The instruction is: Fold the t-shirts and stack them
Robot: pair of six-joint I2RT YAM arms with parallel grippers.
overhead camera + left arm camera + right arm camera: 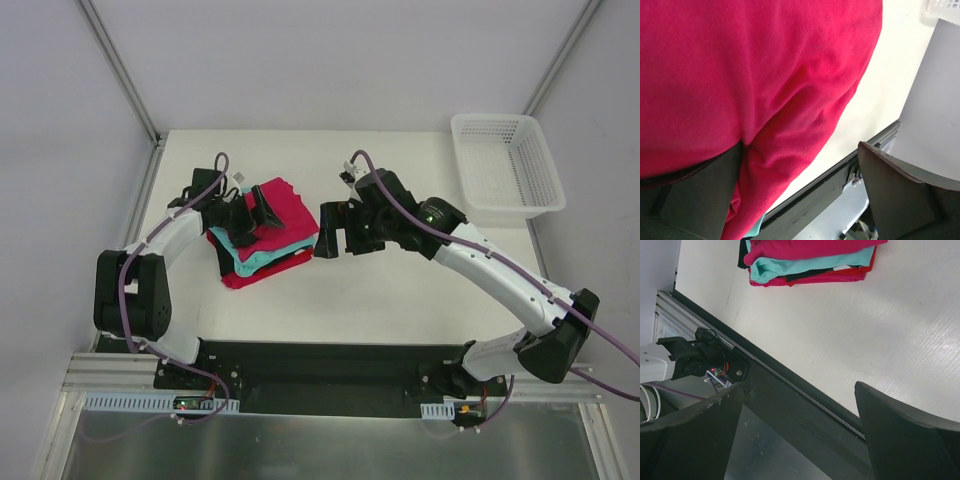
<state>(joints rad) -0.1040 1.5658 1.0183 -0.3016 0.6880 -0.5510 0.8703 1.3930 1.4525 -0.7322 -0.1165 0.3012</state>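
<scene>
The t-shirts lie folded in one stack (262, 240) on the left middle of the table: the magenta-pink one (287, 208) on top, then teal (252, 257), a dark one, and red (248, 277) at the bottom. My left gripper (255, 218) is open just over the stack. In the left wrist view the magenta shirt (750, 75) fills the left and middle of the frame and lies against the left one of my fingers (695, 195). My right gripper (342, 238) is open and empty, just right of the stack. In the right wrist view the stack (810, 262) shows at the top.
A white plastic mesh basket (505, 165) stands at the table's far right corner. The black base rail (320, 375) runs along the near edge. White walls and metal frame posts close in the table on the left, back and right.
</scene>
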